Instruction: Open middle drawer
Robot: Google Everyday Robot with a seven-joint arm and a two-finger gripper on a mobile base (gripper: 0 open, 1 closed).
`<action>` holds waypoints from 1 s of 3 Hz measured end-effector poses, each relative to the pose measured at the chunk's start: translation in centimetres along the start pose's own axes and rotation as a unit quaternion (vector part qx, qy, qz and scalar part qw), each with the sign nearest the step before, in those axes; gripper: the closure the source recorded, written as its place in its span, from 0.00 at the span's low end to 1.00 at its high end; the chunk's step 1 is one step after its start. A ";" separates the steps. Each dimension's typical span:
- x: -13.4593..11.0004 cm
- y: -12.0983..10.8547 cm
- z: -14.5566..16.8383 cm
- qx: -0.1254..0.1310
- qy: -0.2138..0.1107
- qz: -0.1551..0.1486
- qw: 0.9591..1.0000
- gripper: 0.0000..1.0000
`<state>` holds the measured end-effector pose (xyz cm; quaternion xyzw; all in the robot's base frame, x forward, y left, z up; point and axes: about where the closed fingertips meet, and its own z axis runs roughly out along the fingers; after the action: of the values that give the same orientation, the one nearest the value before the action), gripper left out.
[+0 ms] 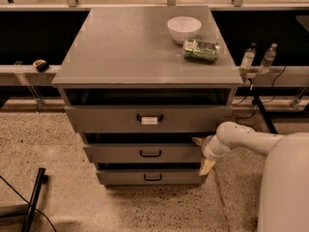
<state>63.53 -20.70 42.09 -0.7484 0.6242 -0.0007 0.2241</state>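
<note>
Speckled stone floor (53,149), grey cabinet (125,47), dark recess (34,33) behind, warm light

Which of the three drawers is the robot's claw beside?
The middle drawer, with a plain black handle and no tag; the gripper sits at its right end.
</note>
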 end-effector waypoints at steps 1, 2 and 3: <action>-0.3 -0.4 0.4 0.004 -0.010 0.003 1.000 0.28; -1.3 -1.1 0.5 0.008 -0.021 0.002 1.000 0.30; -1.3 -1.1 0.5 0.008 -0.021 0.002 1.000 0.39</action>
<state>64.36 -19.17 42.37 -0.7453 0.6207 0.0101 0.2433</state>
